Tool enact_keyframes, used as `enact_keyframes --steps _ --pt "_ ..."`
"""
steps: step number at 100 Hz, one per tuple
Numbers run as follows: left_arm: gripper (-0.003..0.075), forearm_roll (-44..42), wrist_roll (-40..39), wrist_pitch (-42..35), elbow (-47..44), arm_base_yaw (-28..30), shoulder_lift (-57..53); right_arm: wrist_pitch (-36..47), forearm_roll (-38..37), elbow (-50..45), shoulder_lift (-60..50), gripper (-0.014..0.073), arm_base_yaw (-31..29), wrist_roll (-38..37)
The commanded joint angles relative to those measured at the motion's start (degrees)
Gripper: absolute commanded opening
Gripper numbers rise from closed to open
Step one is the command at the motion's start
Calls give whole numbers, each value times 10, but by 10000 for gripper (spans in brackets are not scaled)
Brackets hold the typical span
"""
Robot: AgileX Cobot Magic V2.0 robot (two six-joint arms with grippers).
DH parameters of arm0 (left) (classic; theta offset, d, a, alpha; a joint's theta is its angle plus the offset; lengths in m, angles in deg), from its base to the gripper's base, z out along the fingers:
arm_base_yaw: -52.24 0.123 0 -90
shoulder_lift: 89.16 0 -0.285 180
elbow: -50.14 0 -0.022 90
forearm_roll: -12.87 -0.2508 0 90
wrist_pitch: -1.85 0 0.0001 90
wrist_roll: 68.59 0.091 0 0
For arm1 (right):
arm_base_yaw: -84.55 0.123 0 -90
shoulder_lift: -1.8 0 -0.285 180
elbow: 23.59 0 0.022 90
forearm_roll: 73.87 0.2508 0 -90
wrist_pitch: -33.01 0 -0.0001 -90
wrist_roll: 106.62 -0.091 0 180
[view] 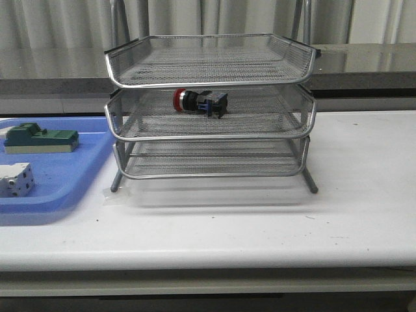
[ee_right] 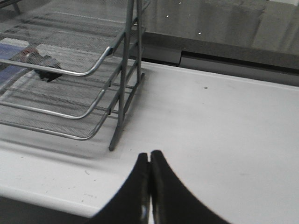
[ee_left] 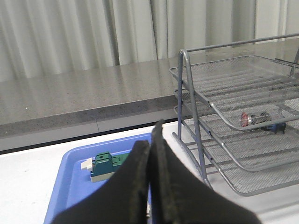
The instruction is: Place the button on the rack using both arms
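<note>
The button [view: 199, 102], red cap with a black and blue body, lies on its side in the middle tray of the silver wire rack [view: 211, 130]. It also shows through the mesh in both wrist views, button [ee_left: 259, 120] and button [ee_right: 39, 62]. My left gripper [ee_left: 150, 140] is shut with nothing in it, held over the blue tray, left of the rack [ee_left: 233, 126]. My right gripper [ee_right: 149, 156] is shut and empty above the bare table, right of the rack [ee_right: 70, 70]. Neither arm appears in the front view.
A flat blue tray [view: 62, 175] at the left holds a green-and-white block [view: 42, 138] and a white block [view: 14, 179]. A grey counter ledge [view: 364, 62] and curtains run behind the white table [view: 260, 227].
</note>
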Motion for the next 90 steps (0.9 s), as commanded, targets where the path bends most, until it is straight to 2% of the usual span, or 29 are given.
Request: enact_keyframes --steps 1,9,18,49,63,90 --pt "-20 5 -5 -47 17 1 6 86 -48 -10 -11 -58 -2 -54" --pt "-20 5 -5 -47 17 1 6 111 -99 -39 -35 -58 -2 -116" --pt "-20 5 -5 -47 17 1 6 127 -127 -71 -66 -58 -2 -149" --pt "-20 5 -5 -47 17 1 6 173 -128 -182 -173 -58 -2 -150" --pt "-20 5 -5 -47 17 1 6 209 -127 -219 -176 -58 -2 -150" --pt "-20 5 -5 -47 17 1 6 202 -127 -218 -176 -58 -2 -150"
